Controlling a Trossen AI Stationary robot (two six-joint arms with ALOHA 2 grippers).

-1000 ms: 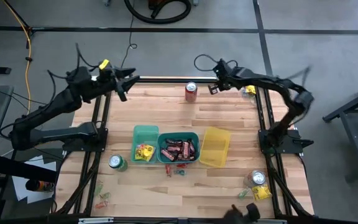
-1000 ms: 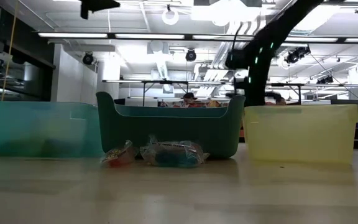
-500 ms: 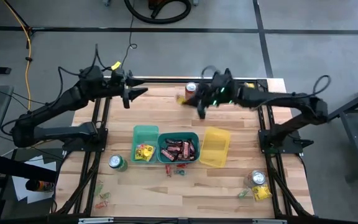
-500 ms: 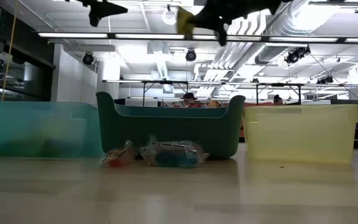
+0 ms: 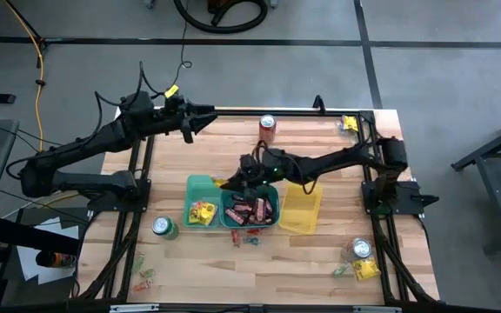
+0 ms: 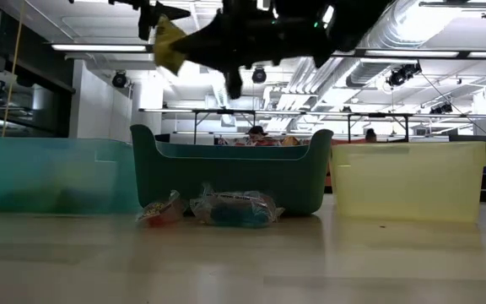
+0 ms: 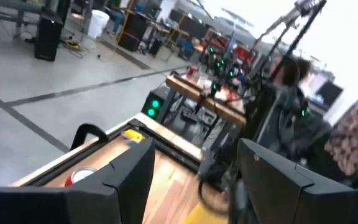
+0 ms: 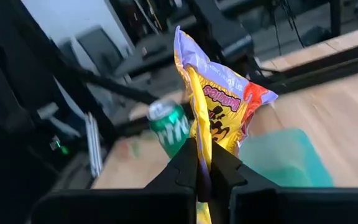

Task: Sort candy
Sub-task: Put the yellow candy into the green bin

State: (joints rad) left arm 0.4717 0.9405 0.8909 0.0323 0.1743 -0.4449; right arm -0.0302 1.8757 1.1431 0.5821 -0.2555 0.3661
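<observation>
Candy packet (image 8: pixel 219 115), light, crinkly and floppy, hangs pinched by one edge in the closed right tool (image 5: pixel 235 182); left tool (image 5: pixel 200 121) gapes empty.

Plastic bins: three — light teal bin (image 5: pixel 201 184), dark teal bin (image 5: pixel 270 189), translucent yellow bin (image 5: pixel 302 205)
Soda cans: three — red can (image 5: pixel 268 127), green can (image 5: pixel 164 228), silver-topped can (image 5: pixel 360 249)
Yellow candy packets: four — far right corner (image 5: pixel 349 124), near right corner (image 5: pixel 366 269), light teal bin (image 5: pixel 202 212), right pincer's (image 8: pixel 219 111)
Robot arms: two
</observation>
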